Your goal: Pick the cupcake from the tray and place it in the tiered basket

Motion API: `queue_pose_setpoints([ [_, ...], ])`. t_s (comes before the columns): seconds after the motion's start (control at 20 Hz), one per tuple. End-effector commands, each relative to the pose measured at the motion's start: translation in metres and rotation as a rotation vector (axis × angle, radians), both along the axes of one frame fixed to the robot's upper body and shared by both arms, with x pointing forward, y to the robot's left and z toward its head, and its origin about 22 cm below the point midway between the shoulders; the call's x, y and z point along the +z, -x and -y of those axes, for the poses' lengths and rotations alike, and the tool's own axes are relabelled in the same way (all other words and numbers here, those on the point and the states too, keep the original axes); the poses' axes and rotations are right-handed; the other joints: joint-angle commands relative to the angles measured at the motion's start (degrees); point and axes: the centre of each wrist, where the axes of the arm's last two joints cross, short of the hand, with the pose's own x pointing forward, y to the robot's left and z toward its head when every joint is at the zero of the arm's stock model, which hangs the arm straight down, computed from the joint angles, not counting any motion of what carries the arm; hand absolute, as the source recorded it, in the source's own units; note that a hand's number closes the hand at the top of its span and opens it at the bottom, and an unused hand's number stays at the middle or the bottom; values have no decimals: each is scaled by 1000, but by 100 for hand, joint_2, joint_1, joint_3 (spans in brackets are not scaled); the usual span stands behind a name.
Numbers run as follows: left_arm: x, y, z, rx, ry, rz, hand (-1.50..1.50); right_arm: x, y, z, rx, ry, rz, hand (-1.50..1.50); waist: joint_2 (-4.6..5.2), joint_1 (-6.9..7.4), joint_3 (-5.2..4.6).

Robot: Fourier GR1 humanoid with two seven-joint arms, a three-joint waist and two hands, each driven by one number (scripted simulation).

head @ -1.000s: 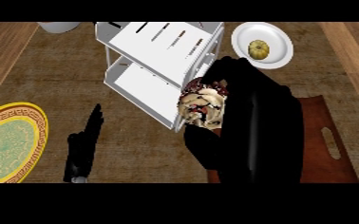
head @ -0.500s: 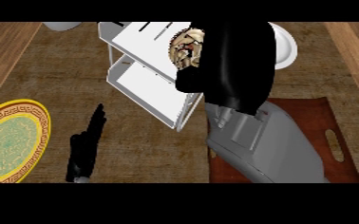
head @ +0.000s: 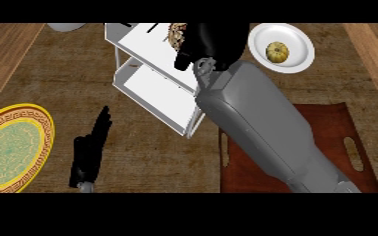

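While over tiered basket (head: 159,87), right robot hand (head: 210,45) seemingly clasps cupcake (head: 176,34).

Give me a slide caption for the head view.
Right hand holds cupcake over tiered basket.

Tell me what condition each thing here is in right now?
Cupcake: held over the tiered basket's top shelf.
Right hand: curled round the cupcake.
Left hand: open, resting.
Tiered basket: upright, lower shelf bare.
Tray: nothing showing on it.
White plate: holds a small yellowish item.
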Motion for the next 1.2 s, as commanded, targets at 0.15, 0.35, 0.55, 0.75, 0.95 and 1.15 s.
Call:
queue_pose_setpoints([
  [0.15, -4, 10, -11, -16, -2, 11, 0, -37, -29, -3, -162, -119, -70, 150, 11, 41, 2],
  [0.35, -2, 0, -3, -30, -7, -6, 0, -60, -35, 5, -161, -264, -64, 150, 37, 110, 6],
  [0.55, 4, -4, -14, -21, -14, 10, 0, -54, -41, 23, -136, -508, -57, -150, 29, 114, 12],
  [0.75, -5, -1, 1, -38, -17, 6, 0, -66, -46, 22, -115, -627, 26, -150, 50, 150, 9],
  [0.95, -5, -7, 2, -18, -8, 0, 0, -58, -35, 11, -75, -770, 136, -150, 15, 64, 7],
  [1.15, -18, 15, -8, 23, -3, -16, 0, -44, -35, 15, -102, -760, 339, -150, -57, -153, 4],
])
